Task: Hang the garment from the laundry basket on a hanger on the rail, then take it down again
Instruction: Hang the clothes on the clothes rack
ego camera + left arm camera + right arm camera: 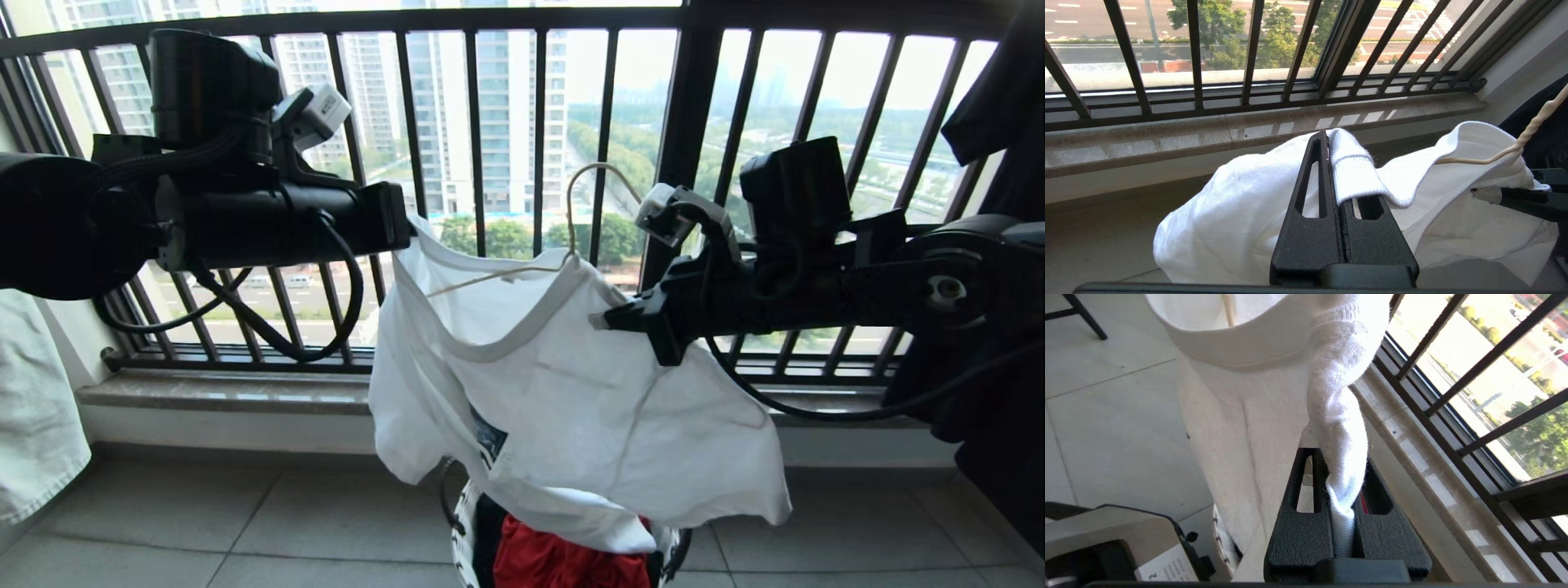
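White short-sleeved T-shirt (571, 392) with dark blue chest logo held up in mid-air between both arms, in front of the black barred window railing (522, 122), just above the small round white woven basket (465, 531) with red cloth (563, 563) inside. Thin cream-white wire hanger (571, 220) partly threaded into the collar, hook standing up, one arm showing across the neck opening. Left gripper (1331, 163) at the shirt's left shoulder, jaws pressed together on a fold of collar rib. Right gripper (624, 314) at the right shoulder, jaws pinching a twisted strand of the collar edge. Grey rail not in view. Judging by this: step in hand looks like seating the shirt on the hanger before lifting to the rail. To do it well: keep collar taut between both pinches, level the two shoulders, pull each shoulder seam over a hanger end so the notches catch. Avoid tugging sideways, hook could tip out through the neck. Watch the right-side twist; likely slips if loaded. Keep hem clear of the basket.
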You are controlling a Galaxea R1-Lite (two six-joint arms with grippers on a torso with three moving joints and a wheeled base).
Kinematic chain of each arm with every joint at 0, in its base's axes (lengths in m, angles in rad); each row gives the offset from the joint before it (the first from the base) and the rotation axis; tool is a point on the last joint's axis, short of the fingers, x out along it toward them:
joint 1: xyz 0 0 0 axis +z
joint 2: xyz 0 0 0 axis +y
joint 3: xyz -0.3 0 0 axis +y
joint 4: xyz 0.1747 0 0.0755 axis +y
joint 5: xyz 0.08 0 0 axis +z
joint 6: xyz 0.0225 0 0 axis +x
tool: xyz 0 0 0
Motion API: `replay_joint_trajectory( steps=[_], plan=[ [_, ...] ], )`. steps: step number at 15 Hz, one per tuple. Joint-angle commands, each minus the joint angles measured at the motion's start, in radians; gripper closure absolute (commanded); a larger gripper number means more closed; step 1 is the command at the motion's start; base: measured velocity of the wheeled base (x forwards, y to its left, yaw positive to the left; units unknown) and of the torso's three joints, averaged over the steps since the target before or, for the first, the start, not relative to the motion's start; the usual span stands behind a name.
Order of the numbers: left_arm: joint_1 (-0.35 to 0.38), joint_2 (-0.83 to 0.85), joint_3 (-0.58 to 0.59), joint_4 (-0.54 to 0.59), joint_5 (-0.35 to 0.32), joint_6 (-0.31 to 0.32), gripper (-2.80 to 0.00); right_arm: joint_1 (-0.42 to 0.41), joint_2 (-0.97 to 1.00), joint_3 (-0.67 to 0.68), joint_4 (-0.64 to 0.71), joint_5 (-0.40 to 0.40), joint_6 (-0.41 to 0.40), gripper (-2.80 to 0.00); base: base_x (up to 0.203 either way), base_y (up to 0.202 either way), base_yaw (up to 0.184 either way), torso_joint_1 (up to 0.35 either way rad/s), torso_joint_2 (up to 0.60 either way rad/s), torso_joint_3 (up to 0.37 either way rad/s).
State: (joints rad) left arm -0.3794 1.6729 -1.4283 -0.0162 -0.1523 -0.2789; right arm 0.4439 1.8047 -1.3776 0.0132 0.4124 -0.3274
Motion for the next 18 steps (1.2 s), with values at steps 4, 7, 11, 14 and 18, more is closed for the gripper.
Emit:
replay_joint_trajectory(
  steps=[4,7,11,14,18],
  plan=[
    [-0.032,0.104,-0.131,0.003,0.040,-0.061,0.00,-0.001,0.035,-0.007,-0.071,-0.075,0.002,0.00,0.000,0.000,0.000,0.000,0.00,0.000],
    [-0.095,0.169,-0.190,0.004,0.126,-0.121,0.00,0.004,0.038,-0.036,-0.073,-0.075,0.083,0.00,0.000,0.000,0.000,0.000,0.00,0.000],
    [-0.160,0.251,-0.261,0.004,0.174,-0.143,0.00,0.027,0.036,-0.054,-0.073,-0.071,0.147,0.00,0.000,0.000,0.000,0.000,0.00,0.000],
    [-0.186,0.240,-0.289,0.006,0.174,-0.158,0.00,0.035,0.034,-0.073,-0.074,-0.058,0.203,0.00,0.000,0.000,0.000,0.000,0.00,0.000],
    [-0.194,0.195,-0.413,0.139,0.180,-0.213,0.00,0.042,0.036,-0.117,-0.084,-0.057,0.306,0.00,0.000,0.000,0.000,0.000,0.00,0.000]
  ],
)
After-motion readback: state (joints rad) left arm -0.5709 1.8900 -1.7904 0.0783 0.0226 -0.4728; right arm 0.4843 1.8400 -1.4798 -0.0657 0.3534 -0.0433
